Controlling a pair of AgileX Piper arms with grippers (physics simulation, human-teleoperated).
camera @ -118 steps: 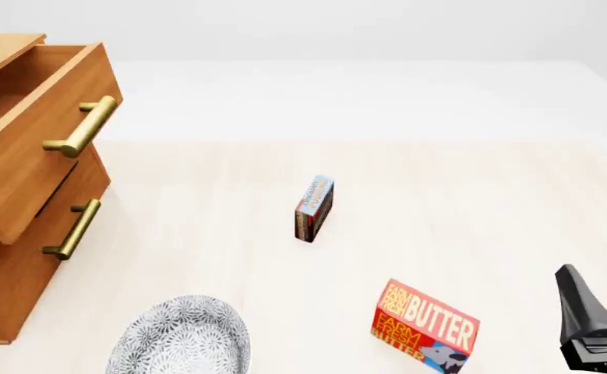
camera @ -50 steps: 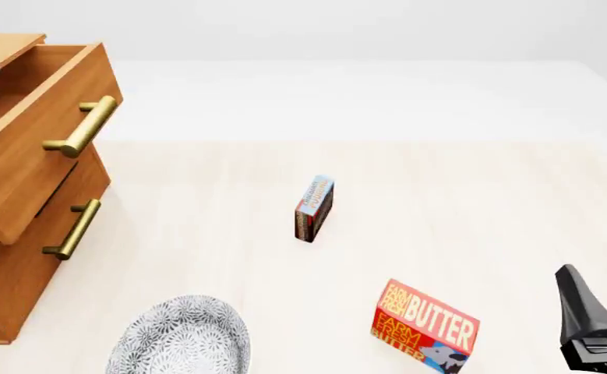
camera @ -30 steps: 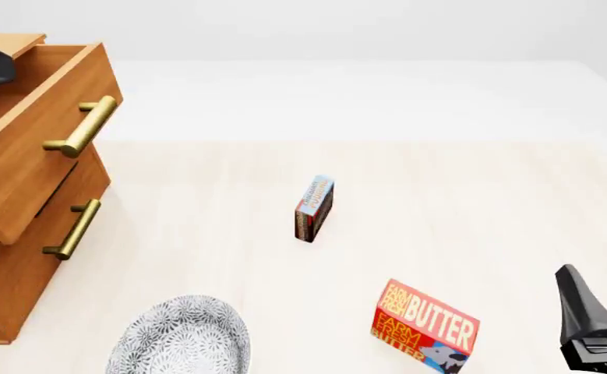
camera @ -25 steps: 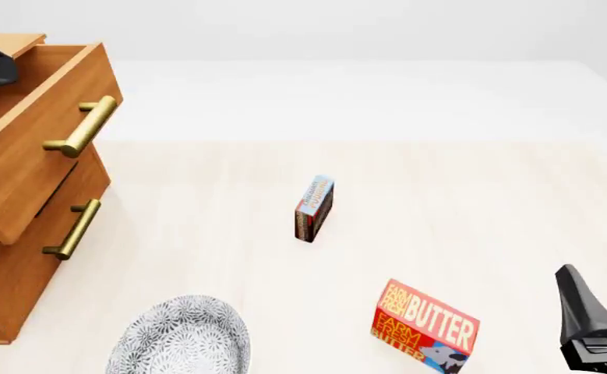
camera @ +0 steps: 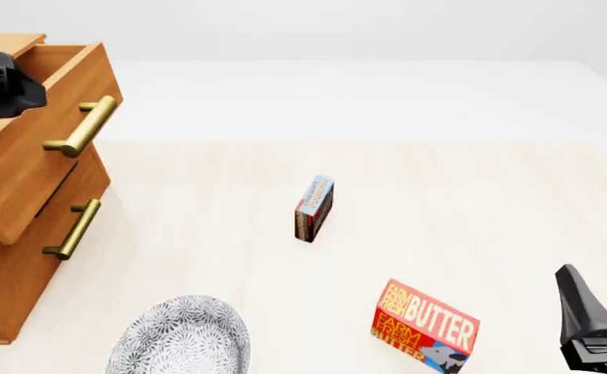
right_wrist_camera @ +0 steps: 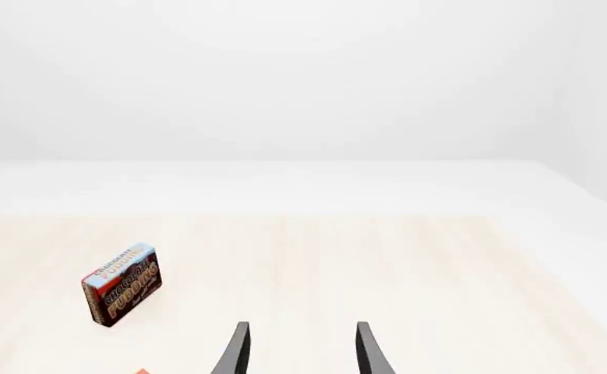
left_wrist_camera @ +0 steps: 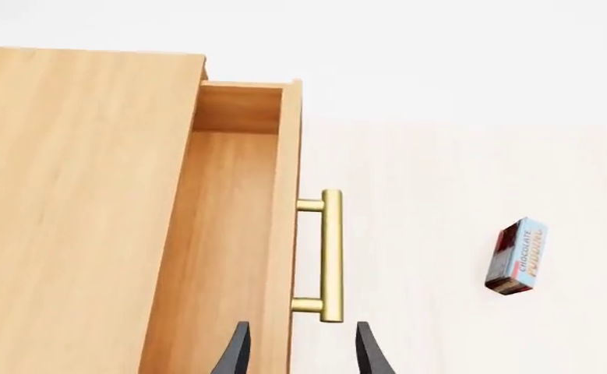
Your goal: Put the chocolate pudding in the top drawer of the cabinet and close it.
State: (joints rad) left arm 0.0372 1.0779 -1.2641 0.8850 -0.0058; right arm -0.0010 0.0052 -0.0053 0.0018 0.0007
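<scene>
Bright, even, shadowless light; sharp renders without glare or blur.

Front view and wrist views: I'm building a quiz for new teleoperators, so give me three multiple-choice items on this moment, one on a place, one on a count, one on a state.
1. Where is the chocolate pudding?
A. inside the top drawer
B. on the table, apart from the cabinet
C. on the plate

2. How many brass bar handles does the cabinet show in the front view?
A. one
B. two
C. three

3. What is the state of the top drawer?
A. pulled open
B. shut flush
C. taken out and lying on the table

Answers:
1. B: the box stands on bare table near the middle, with clear table between it and the cabinet.
2. B: one handle on the top drawer, one on the lower drawer.
3. A: its front sticks out past the cabinet and the left wrist view looks into its open inside.
</scene>
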